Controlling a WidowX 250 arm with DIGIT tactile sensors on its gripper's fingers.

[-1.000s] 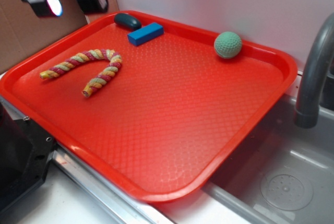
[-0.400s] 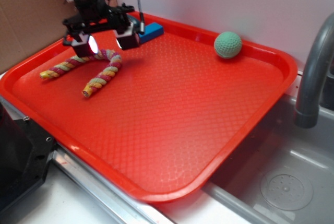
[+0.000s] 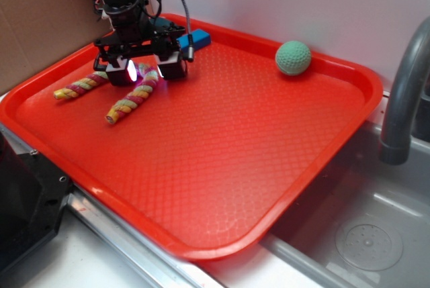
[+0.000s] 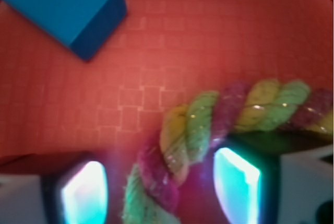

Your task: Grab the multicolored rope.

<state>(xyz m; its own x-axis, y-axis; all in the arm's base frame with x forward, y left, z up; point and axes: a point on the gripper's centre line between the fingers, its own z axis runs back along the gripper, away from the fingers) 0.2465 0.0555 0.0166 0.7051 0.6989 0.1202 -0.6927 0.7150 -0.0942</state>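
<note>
The multicolored rope [image 3: 131,101], twisted yellow, pink-red and pale green, lies bent in an arch on the red tray [image 3: 222,140] at the far left. My gripper [image 3: 146,70] is open and down over the top of the arch, one finger on each side of the rope. In the wrist view the rope [image 4: 195,130] runs between the two glowing pads [image 4: 236,182], with gaps on both sides. The rope's bend is partly hidden by the gripper in the exterior view.
A blue block [image 3: 195,38] lies just behind the gripper, also in the wrist view [image 4: 68,7]. A green ball [image 3: 293,57] sits at the tray's far edge. A grey faucet [image 3: 403,93] and sink [image 3: 363,234] are on the right.
My gripper has come down from above the tray's far left corner and now straddles the rope's bend. The rope has not moved.
</note>
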